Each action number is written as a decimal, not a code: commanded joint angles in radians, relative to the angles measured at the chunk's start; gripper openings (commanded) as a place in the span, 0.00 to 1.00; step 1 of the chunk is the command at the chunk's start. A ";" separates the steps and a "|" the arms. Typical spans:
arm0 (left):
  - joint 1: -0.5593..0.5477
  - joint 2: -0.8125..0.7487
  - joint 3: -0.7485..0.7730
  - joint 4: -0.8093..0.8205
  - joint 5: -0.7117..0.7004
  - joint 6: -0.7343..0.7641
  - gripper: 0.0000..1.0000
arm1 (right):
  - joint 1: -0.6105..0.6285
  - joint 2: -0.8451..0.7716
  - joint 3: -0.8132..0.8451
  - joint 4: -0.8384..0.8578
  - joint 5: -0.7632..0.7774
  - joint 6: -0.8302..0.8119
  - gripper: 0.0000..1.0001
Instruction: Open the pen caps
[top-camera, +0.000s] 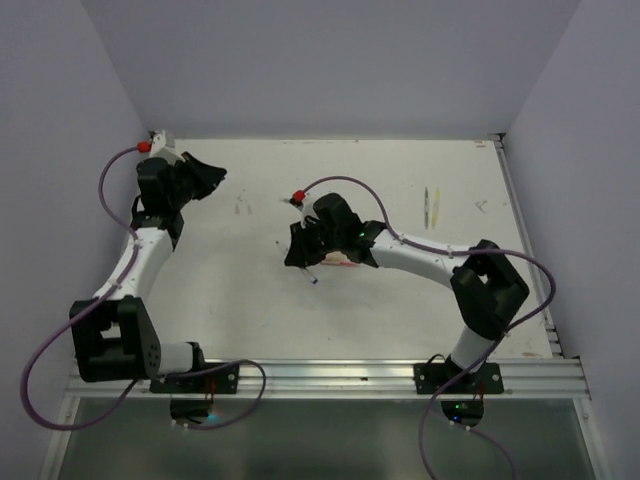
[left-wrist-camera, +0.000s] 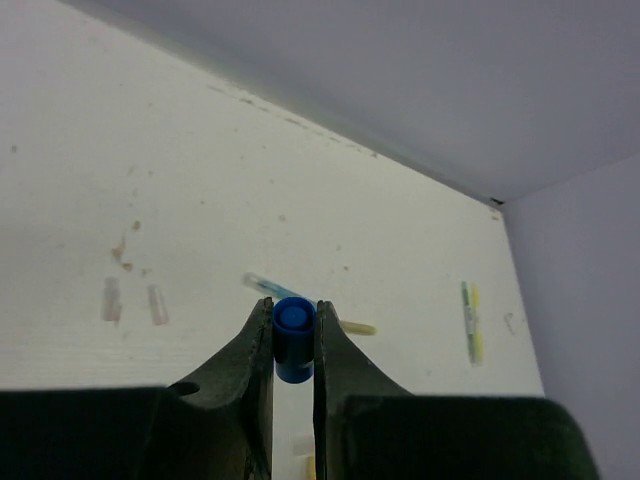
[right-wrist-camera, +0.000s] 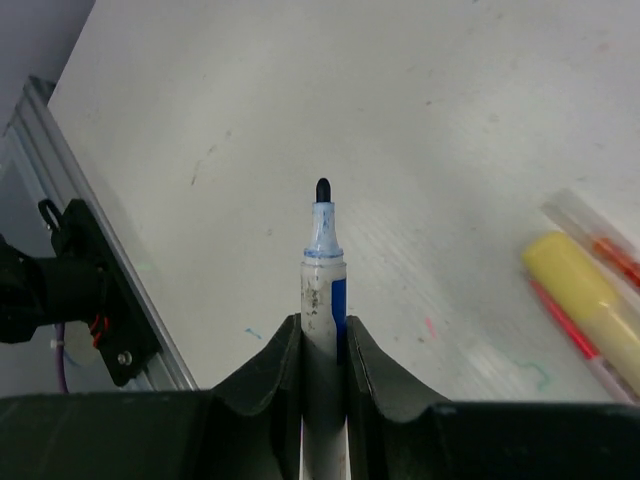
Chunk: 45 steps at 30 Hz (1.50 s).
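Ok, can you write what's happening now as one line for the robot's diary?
left end effector: shut on blue cap | right end effector: shut on blue-and-white pen | pen tip: bare | step: cap off

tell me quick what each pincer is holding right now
left pincer: closed on the blue cap
right pincer: closed on the blue pen, tip bare

Scuffed white flat tabletop (left-wrist-camera: 200, 200) beneath and ahead of the left fingers (left-wrist-camera: 245, 360); plain pale lavender walls (left-wrist-camera: 450, 80) rising just beyond.
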<state>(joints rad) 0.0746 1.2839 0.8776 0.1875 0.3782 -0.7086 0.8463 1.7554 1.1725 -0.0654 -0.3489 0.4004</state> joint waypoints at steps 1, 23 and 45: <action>0.010 0.138 0.124 -0.315 -0.124 0.185 0.00 | -0.055 -0.167 0.042 -0.094 0.137 -0.008 0.00; -0.009 0.632 0.353 -0.345 -0.257 0.288 0.00 | -0.725 -0.261 0.010 -0.156 0.263 -0.054 0.00; -0.012 0.697 0.373 -0.359 -0.232 0.278 0.34 | -0.837 -0.260 -0.011 -0.125 0.192 -0.011 0.00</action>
<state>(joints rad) 0.0685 1.9781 1.2533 -0.1726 0.1532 -0.4496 0.0067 1.5352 1.1687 -0.2356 -0.1276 0.3790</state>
